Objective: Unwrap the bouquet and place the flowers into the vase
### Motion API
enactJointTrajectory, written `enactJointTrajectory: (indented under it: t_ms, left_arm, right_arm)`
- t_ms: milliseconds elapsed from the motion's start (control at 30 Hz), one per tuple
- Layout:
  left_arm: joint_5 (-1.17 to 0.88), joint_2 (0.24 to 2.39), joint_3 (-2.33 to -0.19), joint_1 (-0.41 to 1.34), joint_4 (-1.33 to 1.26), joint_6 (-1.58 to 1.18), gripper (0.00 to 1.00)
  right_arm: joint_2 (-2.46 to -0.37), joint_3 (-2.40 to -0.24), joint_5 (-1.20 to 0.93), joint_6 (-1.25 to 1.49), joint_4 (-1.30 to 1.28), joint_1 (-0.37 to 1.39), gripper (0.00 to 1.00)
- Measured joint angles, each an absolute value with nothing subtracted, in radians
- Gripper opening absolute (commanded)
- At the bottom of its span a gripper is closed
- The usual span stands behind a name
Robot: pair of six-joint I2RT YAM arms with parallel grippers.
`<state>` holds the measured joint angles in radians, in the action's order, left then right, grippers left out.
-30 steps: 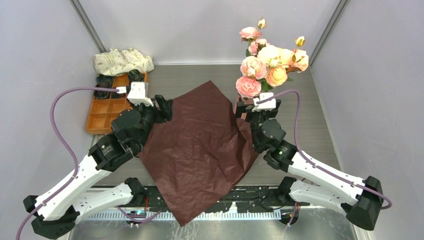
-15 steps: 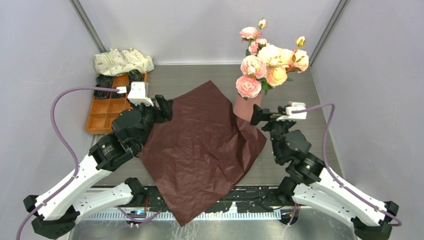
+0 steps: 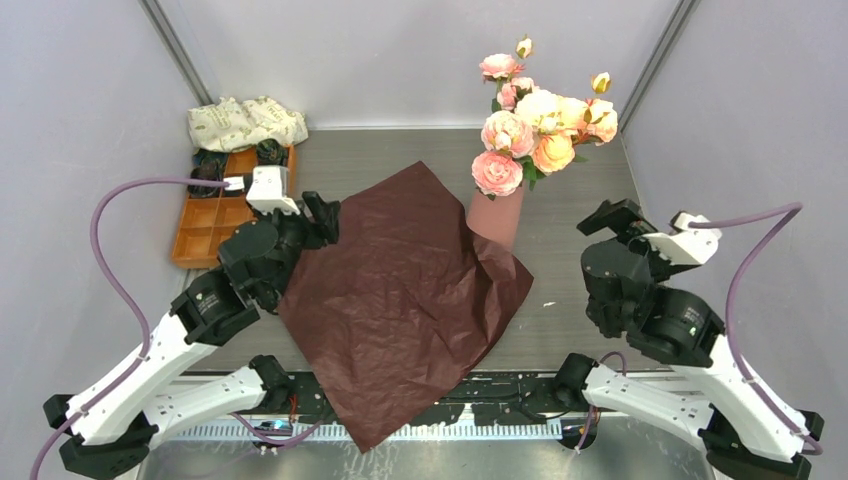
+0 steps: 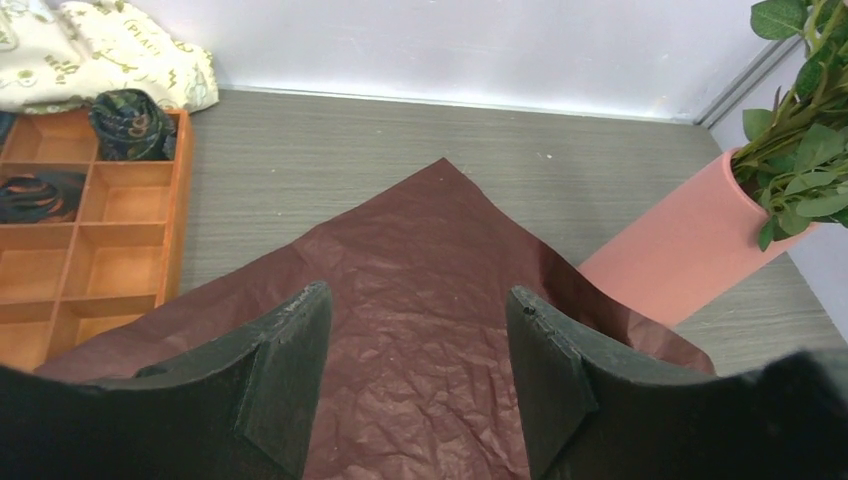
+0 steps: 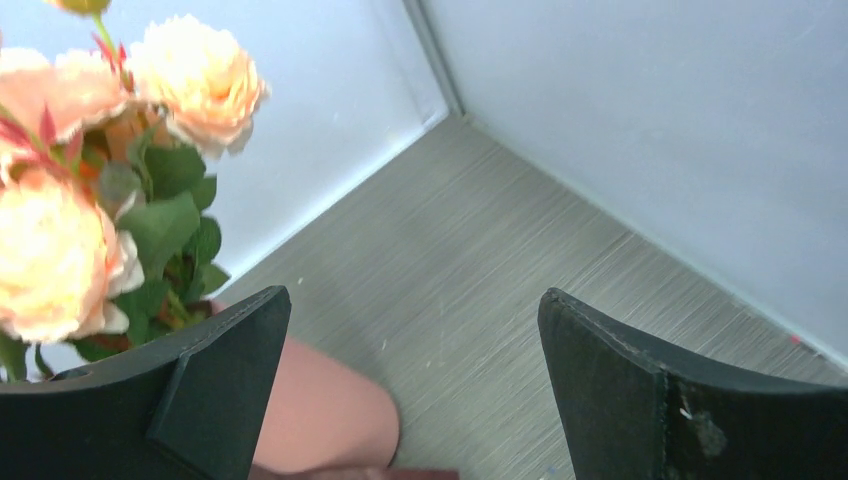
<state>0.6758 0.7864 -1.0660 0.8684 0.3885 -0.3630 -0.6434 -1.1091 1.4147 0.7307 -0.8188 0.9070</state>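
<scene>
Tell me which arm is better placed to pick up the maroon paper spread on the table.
Probably left: the left gripper, open, hangs over the paper at its left edge. The right gripper, also open, sits beyond the vase, clear of the paper.

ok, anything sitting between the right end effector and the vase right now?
Nothing visible. Only bare table lies between the open right end effector and the vase, which already holds the flowers. The maroon paper reaches the vase's foot nearer the arms, outside that gap.
</scene>
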Motion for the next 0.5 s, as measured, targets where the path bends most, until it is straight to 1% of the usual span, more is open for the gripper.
enactJointTrajectory:
  t_ms: [133,233,333,500]
  left_arm:
    - [0.723,0.763,-1.087,0.868,0.433,-0.365,0.65]
    - [0.763,0.722,-1.098,0.868,0.455,-0.368,0.65]
    - [0.804,0.689,-1.110,0.868,0.480,-0.371,0.65]
    - [0.869,0.643,-1.144,0.868,0.507,-0.390,0.65]
  right_arm:
    - [-0.724,-1.276,1.483,1.008,-1.177,0.907,0.99]
    - [-0.717,-1.312,1.506,1.102,-1.305,0.907,0.99]
    - [-0.677,-1.312,1.517,1.085,-1.320,0.907,0.99]
    - [-0.605,-1.305,1.528,0.952,-1.227,0.907,1.00]
